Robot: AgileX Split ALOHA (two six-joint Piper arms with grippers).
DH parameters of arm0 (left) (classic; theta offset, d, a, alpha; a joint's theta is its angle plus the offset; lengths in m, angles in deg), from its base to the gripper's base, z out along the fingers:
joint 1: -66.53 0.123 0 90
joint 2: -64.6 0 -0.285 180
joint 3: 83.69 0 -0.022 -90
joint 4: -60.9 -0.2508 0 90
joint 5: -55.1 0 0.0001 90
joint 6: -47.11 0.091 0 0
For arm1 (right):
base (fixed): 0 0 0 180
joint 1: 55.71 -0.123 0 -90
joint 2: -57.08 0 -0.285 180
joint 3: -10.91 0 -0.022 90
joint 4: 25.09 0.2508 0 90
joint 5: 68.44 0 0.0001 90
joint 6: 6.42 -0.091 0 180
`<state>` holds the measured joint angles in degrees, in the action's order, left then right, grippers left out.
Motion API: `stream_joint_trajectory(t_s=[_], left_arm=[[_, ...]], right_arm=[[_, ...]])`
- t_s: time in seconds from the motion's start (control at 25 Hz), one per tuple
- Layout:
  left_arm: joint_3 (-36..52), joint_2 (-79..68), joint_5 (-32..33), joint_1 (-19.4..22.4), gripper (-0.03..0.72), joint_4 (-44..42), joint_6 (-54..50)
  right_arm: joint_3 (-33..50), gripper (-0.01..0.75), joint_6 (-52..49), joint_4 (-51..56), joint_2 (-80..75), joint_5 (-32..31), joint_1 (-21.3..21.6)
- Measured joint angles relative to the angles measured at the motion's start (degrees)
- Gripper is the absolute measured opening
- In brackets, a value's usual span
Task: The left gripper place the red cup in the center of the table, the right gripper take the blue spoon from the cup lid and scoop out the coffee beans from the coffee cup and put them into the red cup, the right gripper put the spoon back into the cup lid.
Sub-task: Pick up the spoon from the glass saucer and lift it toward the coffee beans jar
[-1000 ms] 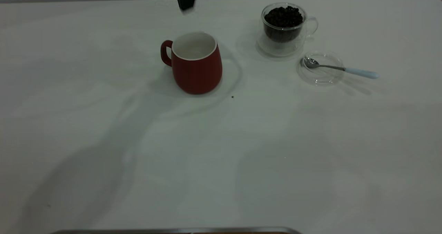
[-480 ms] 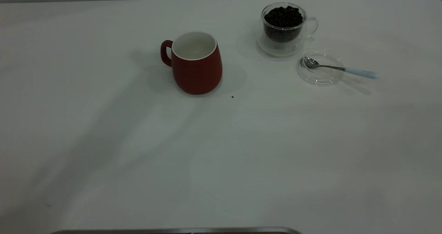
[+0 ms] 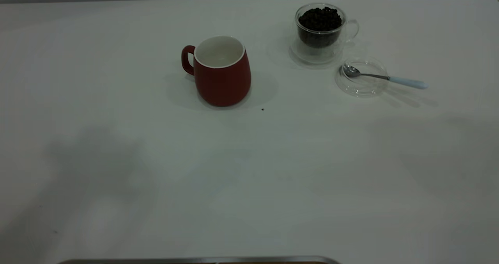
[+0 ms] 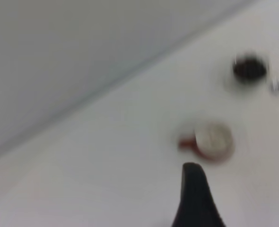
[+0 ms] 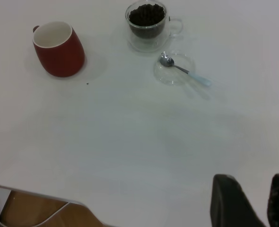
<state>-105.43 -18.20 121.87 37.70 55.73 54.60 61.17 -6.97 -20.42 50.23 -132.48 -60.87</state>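
Red, rounded ceramic cup (image 3: pixel 221 72) stands upper-middle of my white bench (image 3: pixel 249 178), placed but empty. My right hand (image 5: pixel 253 201) hangs parted, holding nothing. Pale-blue-handled metal spoon (image 3: pixel 384 78) lies untouched in the clear glass lid (image 3: pixel 361 85); scooping remains. Left hand: empty; whether open or closed, cannot tell.

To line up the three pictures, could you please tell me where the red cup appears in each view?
Exterior view: the red cup stands upright, left of the glass cup of coffee beans.
Left wrist view: the cup is small and blurred, beyond a dark fingertip.
Right wrist view: the cup is far from the gripper.
Shared landmark: the glass cup of coffee beans.
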Motion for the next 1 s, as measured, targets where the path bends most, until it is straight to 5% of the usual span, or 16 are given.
stream_joint_trajectory(t_s=[0.28,0.52,0.72,1.0], left_arm=[[37.6,20.6,0.0,0.0,0.567,1.6,-3.5],[58.8,34.7,-0.4,0.0,0.567,2.4,-8.4],[69.7,44.0,-3.3,-0.3,0.567,2.8,-9.4],[71.0,53.8,-3.1,-0.4,0.567,2.8,-9.6]], right_arm=[[0.0,0.242,0.0,0.0,0.0,0.0,0.0],[0.0,0.242,0.0,0.0,0.0,0.0,0.0],[0.0,0.242,0.0,0.0,0.0,0.0,0.0],[0.0,0.242,0.0,0.0,0.0,0.0,0.0]])
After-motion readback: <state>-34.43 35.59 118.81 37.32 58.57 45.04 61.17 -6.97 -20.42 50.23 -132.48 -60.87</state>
